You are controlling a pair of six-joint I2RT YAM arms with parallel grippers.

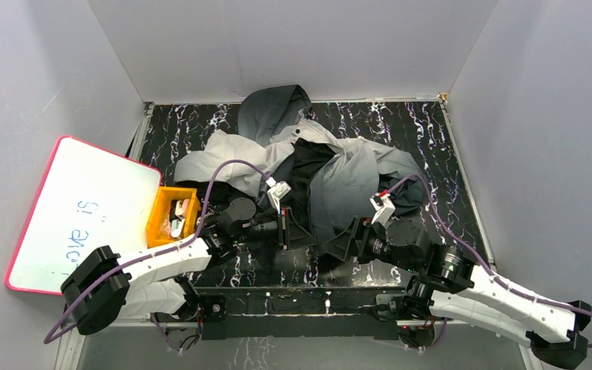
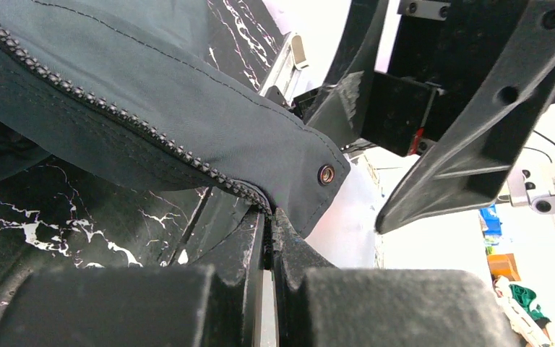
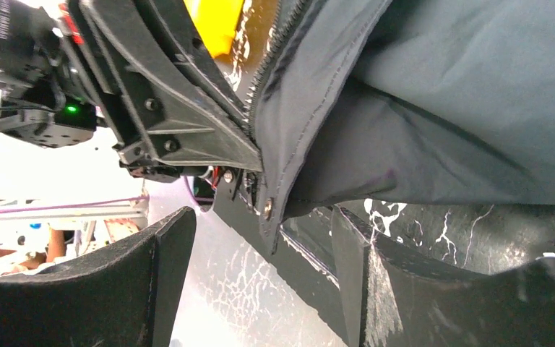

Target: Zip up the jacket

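Nearby, orange bin [image 1: 156,220], whiteboard [image 1: 77,212] beside jacket [image 1: 347,181]

grey-to-black jacket [image 1: 339,166], black white-veined table [image 1: 432,139], orange bin [image 1: 162,212]

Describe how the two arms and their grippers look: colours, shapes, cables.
Both the left arm and right arm have white link shells and black cylindrical joints. A purple cable loops along each. The left gripper and right gripper have matte black, wedge-shaped fingers.
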